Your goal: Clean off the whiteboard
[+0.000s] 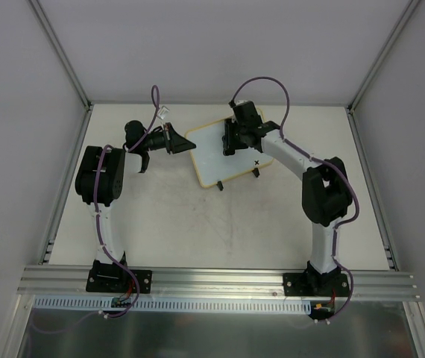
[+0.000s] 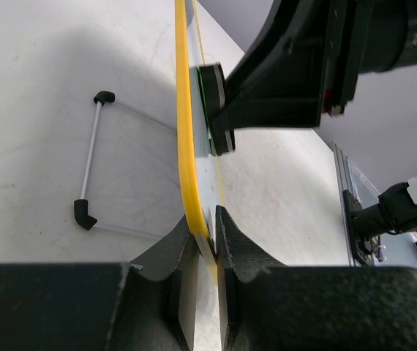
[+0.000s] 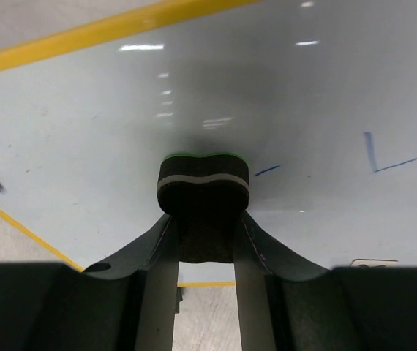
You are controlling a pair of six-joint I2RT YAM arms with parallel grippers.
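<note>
At the far middle of the table (image 1: 197, 231), the whiteboard (image 1: 212, 160) is clamped at its yellow rim by the left gripper (image 2: 210, 232). Further along, a black eraser (image 3: 203, 181) is gripped by the right gripper (image 3: 203, 219) and pressed against the board, beside blue marks (image 3: 399, 157).

Two slim arms in white and black, strung with purple cable.

Pair white tubular links with bulky matte-black joint housings on left arm (image 1: 102, 224) and right arm (image 1: 321, 242) alike. Stand on flat black base plates (image 1: 119, 280), with small circuit bits in red, green and orange just below. Carry a thin purple cable (image 1: 261, 79) along each link, tied close to the white tubes and looping free near the wrist. End in black hands, left hand (image 2: 213, 219) and right hand (image 3: 203, 212): broad blocky bodies narrowing into curved fingers (image 3: 139, 248) with paler grey strips down the inner faces. Show a small red detail on the right hand's body.
</note>
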